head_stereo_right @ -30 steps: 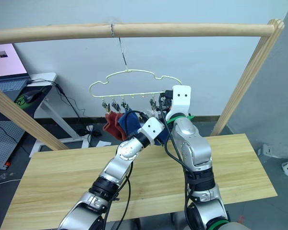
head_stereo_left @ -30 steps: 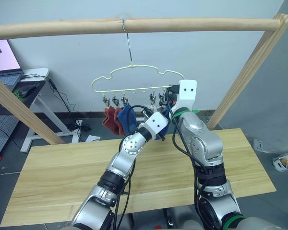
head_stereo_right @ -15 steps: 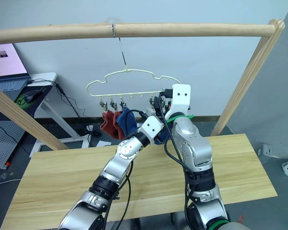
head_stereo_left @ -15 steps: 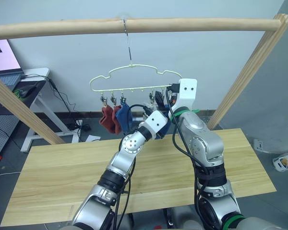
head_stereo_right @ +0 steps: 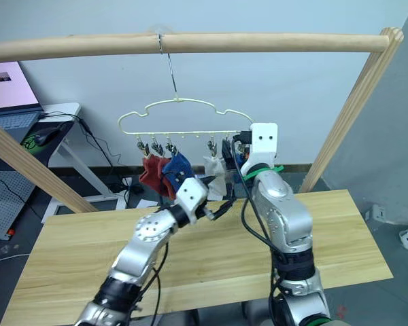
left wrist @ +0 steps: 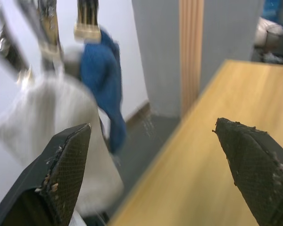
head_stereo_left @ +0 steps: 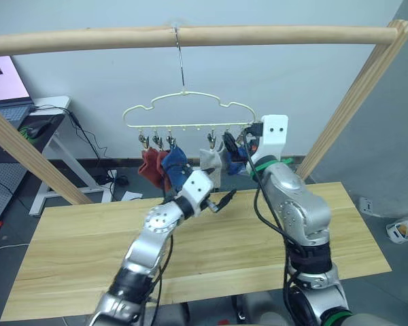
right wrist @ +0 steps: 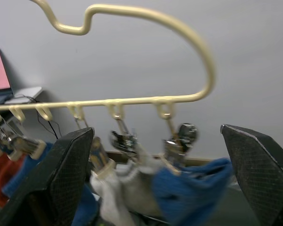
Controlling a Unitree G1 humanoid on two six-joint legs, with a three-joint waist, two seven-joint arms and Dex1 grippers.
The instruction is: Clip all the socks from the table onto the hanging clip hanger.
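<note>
Left gripper spread wide, empty, grey sock and blue sock hanging clipped, table below

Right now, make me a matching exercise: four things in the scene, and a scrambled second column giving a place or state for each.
Things:
1. left gripper
2. light grey sock
3. clip hanger
4. laptop

Places or states:
a. hooked over the wooden beam
b. open, over the table
c. on the side desk
d. clipped between blue socks

Pairs: 1-b, 2-d, 3-a, 4-c
</note>
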